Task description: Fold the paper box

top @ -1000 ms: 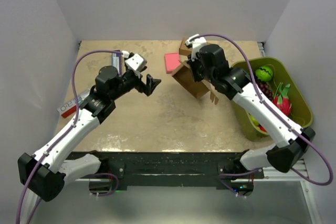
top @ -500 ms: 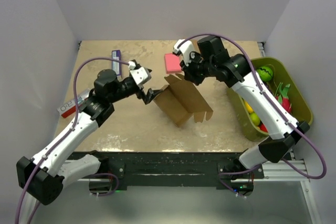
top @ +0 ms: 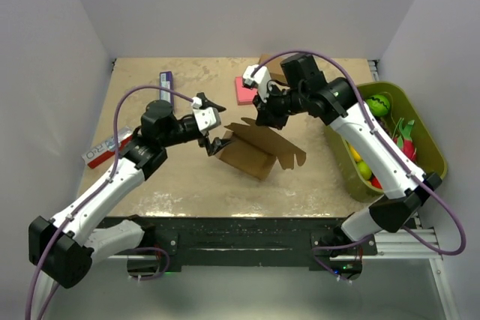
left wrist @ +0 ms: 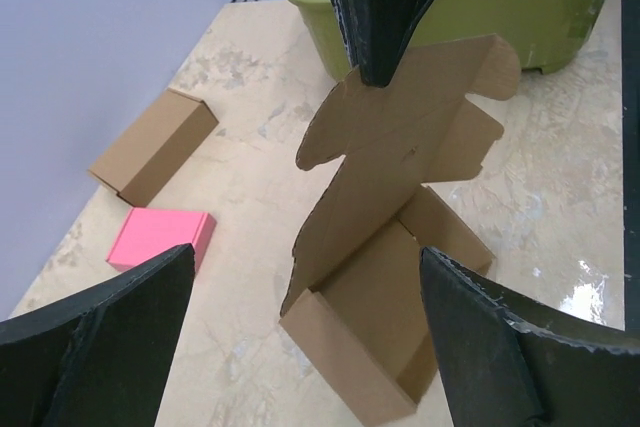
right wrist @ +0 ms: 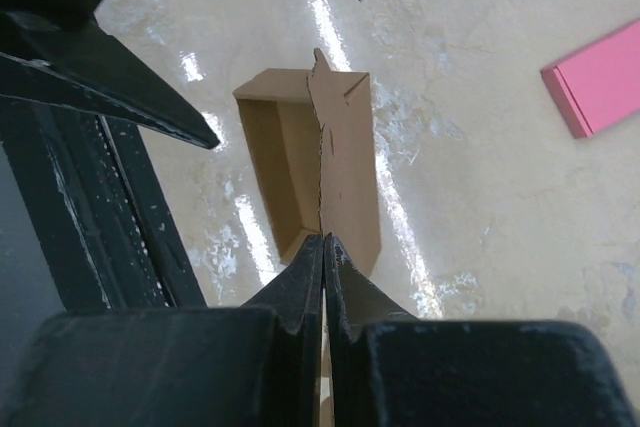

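Over the last second the right gripper (top: 262,120) has shifted the paper box (top: 251,157) a little toward the middle of the table (top: 172,185). The left gripper (top: 216,124) has swung in toward it and spread its jaws.

From above, the box's tray hangs above the table with its lid panel pulled up. The right claw is pinched together on that panel's upper edge. The left claw stands wide apart just beside the tray's left end and holds nothing. The pink block (top: 244,91) and the ready-made brown box (top: 268,61) lie behind, apart from the work.

The left wrist view shows the lid panel upright between the two spread fingers, the tray below it. Only a narrow bite of card is in the right claw's tips.

The right wrist view shows the claw closed flat on the card's thin edge, with the tray open beneath.

Such a small pinch on thin card may slip or tear if the left claw pushes hard. The tray hangs loose above a glossy top, so a sideways nudge may swing it rather than fold it. A finger could also snag the tabs and crease them the wrong way.
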Robot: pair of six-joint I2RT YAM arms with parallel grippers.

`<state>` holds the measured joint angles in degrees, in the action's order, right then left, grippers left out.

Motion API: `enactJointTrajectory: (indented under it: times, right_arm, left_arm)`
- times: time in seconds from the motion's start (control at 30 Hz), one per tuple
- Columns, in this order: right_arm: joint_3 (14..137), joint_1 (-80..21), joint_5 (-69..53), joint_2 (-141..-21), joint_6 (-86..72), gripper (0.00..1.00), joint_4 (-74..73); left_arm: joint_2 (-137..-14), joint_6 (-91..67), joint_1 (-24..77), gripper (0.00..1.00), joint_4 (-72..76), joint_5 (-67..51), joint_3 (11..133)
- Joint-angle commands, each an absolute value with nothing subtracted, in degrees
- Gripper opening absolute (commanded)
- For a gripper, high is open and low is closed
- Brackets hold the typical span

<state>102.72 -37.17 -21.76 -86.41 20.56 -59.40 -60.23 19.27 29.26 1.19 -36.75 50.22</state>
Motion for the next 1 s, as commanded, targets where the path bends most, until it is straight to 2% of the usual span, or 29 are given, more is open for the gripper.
enactJointTrajectory:
  times: [0.0, 0.13, 0.23, 0.27, 0.37, 0.63, 0.73, 0.77, 0.83, 0.87, 0.93, 0.97]
  right_arm:
    - [102.66, -37.00, -26.28, -87.10, 21.62, 0.00, -59.15]
    - [101.69, -37.00, -26.89, -87.36, 21.80, 0.00, -58.19]
    - [101.43, -37.00, -26.98, -87.80, 21.97, 0.00, -58.01]
    - [101.34, -37.09, -27.07, -87.80, 21.97, 0.00, -57.92]
    - [100.90, -37.09, -27.07, -87.63, 22.06, 0.00, -57.39]
    - [100.11, -37.09, -27.77, -87.10, 22.24, 0.00, -56.78]
    - [99.93, -37.00, -27.77, -87.19, 22.15, 0.00, -56.34]
    - [99.84, -37.09, -27.77, -87.10, 22.06, 0.00, -56.25]
    - [99.67, -37.00, -27.08, -86.92, 21.45, 0.00, -55.64]
    - [99.58, -37.00, -25.85, -86.58, 20.92, 0.00, -55.11]
    - [98.62, -37.09, -23.83, -85.96, 18.65, 0.00, -52.58]
    - [98.00, -37.00, -22.86, -84.83, 17.50, 0.07, -51.08]
  left_arm:
    - [-62.05, 19.07, 28.92, 0.97, 3.69, -39.29, 50.71]
    - [-63.28, 17.67, 28.83, 0.93, 3.96, -38.67, 50.89]
    - [-64.68, 16.96, 28.92, 0.78, 3.34, -39.64, 51.50]
    - [-65.47, 16.79, 28.92, 0.70, 2.99, -39.99, 51.59]
    - [-66.70, 16.70, 29.00, 0.60, 1.94, -41.30, 52.21]
    - [-68.90, 16.26, 29.00, 0.55, 0.88, -42.63, 52.91]
    - [-69.43, 15.73, 29.09, 0.43, 0.62, -43.33, 53.09]
    - [-69.52, 15.73, 29.18, 0.33, 0.53, -43.42, 53.17]
    - [-69.61, 15.73, 29.53, 0.23, 0.09, -42.98, 53.26]
    - [-69.61, 15.73, 29.62, 0.13, 0.09, -42.54, 53.17]
    - [-69.52, 15.82, 29.88, 0.04, 0.09, -42.36, 52.74]
    - [-69.43, 15.73, 29.97, 0.00, 0.09, -42.19, 52.65]
